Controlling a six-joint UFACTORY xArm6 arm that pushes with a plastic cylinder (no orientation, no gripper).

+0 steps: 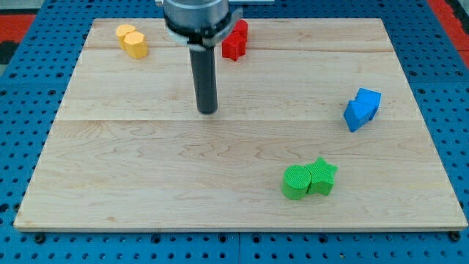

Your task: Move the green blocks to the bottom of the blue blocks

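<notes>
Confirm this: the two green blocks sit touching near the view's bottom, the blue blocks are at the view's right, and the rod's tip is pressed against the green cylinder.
Wrong on the tip. In the camera view my tip stands on bare wood, well to the upper left of the green cylinder and touches no block. The rest holds: the cylinder touches the green star-shaped block, and the blue blocks are at the right.

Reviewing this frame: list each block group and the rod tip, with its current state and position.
my tip: on the board, upper middle, touching no block.
green blocks: touching pair, the view's bottom, left of and below the blue.
blue blocks: touching pair, right edge.
yellow blocks: top left.
red blocks: top, behind rod.
</notes>
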